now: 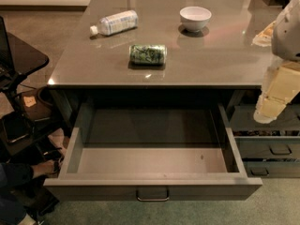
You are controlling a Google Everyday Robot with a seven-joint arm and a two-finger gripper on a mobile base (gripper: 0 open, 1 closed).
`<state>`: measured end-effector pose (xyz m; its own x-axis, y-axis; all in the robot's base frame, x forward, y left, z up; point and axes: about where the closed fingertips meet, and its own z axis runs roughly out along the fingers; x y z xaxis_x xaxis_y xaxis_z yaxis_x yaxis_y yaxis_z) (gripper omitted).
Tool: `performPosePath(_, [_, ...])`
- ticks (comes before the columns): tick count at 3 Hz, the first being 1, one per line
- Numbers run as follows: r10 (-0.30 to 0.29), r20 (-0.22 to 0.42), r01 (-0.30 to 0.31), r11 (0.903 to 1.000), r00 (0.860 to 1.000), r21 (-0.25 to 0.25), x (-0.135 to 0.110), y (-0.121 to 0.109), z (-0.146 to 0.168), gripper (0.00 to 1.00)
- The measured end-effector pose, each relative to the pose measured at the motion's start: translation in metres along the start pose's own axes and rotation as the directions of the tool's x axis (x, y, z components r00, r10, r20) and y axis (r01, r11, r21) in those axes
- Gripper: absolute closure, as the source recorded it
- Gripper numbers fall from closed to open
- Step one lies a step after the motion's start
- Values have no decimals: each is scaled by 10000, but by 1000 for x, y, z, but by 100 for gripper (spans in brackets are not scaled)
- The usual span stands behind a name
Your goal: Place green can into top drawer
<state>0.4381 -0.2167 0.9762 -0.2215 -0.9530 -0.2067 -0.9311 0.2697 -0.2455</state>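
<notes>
- The green can point(147, 54) lies on its side on the counter point(225, 62), near the front edge.
- The top drawer point(152, 182) stands pulled out just below that edge.
- The gripper point(265, 114) hangs at the right, above the counter's front edge and well apart from the can; whether it is spread or closed does not show.
- A plastic bottle point(115, 22) and a white bowl point(195, 18) sit farther back.

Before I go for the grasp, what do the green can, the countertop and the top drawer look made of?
Green can: probably thin metal, with metallic-looking ends and a printed label. Countertop: hard, glossy grey, mirroring lights; stone or laminate, cannot tell. Top drawer: matte grey, painted metal or board, unclear; its bar handle looks metal. The gripper hangs at the right, above the counter's front edge.
</notes>
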Motion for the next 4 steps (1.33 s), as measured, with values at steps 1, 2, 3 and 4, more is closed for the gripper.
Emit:
performPosePath(1, [0,0,0,10000,10000,0,0,0,0,0])
performPosePath(2, [-111,35,111,9999,9999,-80,-7,-10,7,0])
performPosePath(3, [-352,-102,348,9986,9993,-406,-28,-43,36,0])
performPosePath(4, [-601,-190,585,9954,9980,-758,-58,-82,77,0])
